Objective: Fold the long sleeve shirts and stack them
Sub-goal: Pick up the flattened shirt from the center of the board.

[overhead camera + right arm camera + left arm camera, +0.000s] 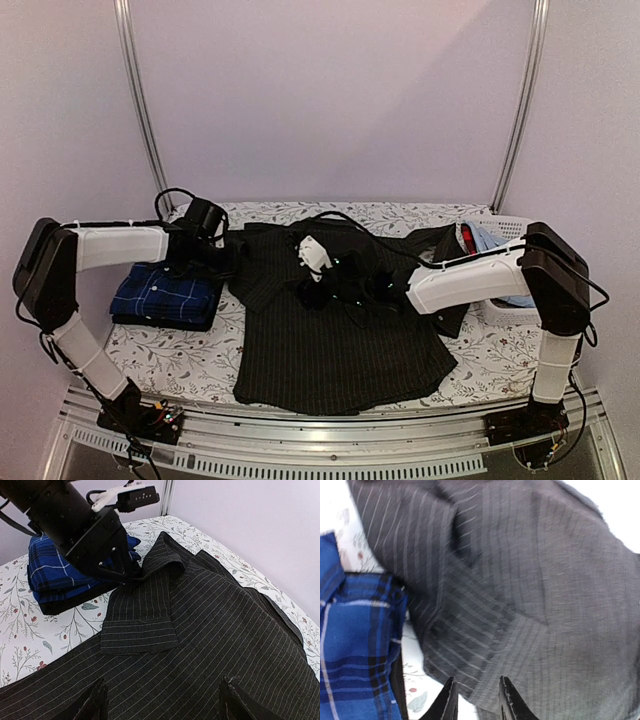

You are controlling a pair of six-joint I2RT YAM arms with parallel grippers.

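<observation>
The black pinstriped button-up cloth shirt (330, 340) is lying spread on the floral tabletop (190, 360), evidently flattened for folding. The folded navy checked cloth shirt (165, 295) is sitting just left, likely as the stack's base. The left tool (477, 700) is meeting the folded-in sleeve (142, 615), jaws narrowly parted; whether it is pinching cannot be told. The right tool (162, 700) is hovering spread wide, holding nothing.

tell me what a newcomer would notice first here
The black pinstriped shirt lies sprawled across the middle, one sleeve folded over its body. Left of it sits the blue checked shirt, folded into a neat block. The right end effector hangs open above the black shirt.
</observation>
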